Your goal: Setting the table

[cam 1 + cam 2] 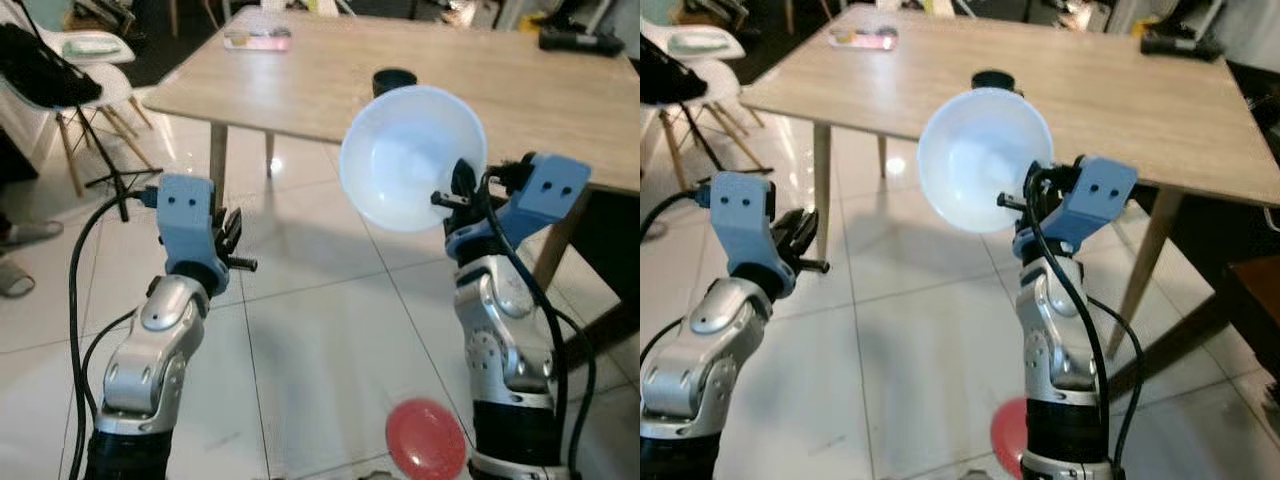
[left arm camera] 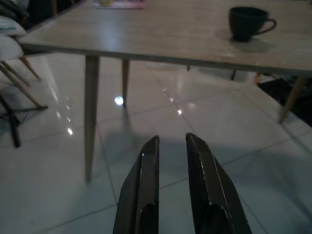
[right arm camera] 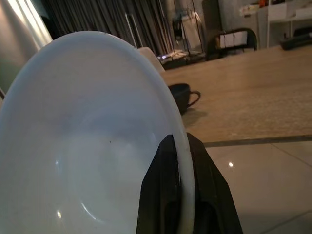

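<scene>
A white bowl (image 1: 410,155) is held up on its side in front of the wooden table (image 1: 300,85), its hollow facing me. My right gripper (image 1: 458,195) is shut on the bowl's rim (image 3: 183,161), one finger inside and one outside. A dark mug (image 1: 394,79) stands on the table just behind the bowl, also seen as the mug (image 2: 246,22) in the left wrist view. My left gripper (image 1: 232,238) is raised over the floor short of the table's near left leg (image 2: 90,112). Its fingers (image 2: 148,161) lie close together with nothing between them.
A red round object (image 1: 427,438) lies on the tiled floor by my right arm's base. White chairs (image 1: 95,75) and a black stand (image 1: 105,160) are at the left. A small pinkish tray (image 1: 257,39) and a black item (image 1: 580,41) rest at the table's far side.
</scene>
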